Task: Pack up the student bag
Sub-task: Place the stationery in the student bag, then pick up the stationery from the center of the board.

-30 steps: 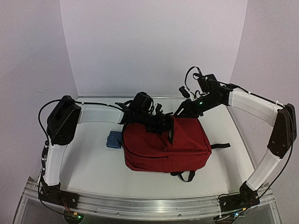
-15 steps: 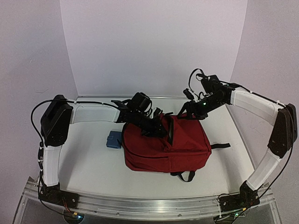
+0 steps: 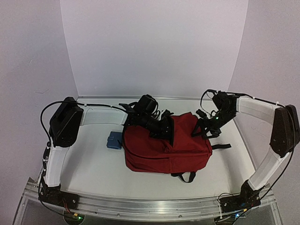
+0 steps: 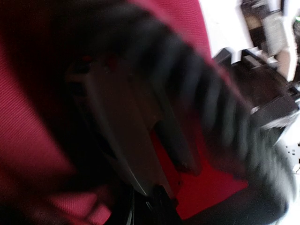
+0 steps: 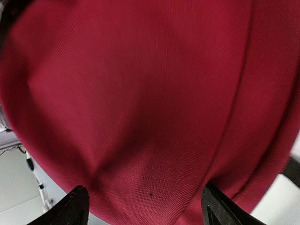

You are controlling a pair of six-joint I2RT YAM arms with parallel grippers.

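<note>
The student bag (image 3: 161,152) was noted lying at centre frame on the bench (image 3: 89,164). The right tool (image 5: 145,210) was spread wide close over it; the left tool (image 3: 158,125) was blurred, its jaws shut

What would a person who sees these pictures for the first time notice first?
The dark red backpack lies in the middle of the table and is the largest thing in view. The left gripper is at its top, and the right gripper is open, close to its right side. A small blue object lies beside the bag's left edge.
</note>
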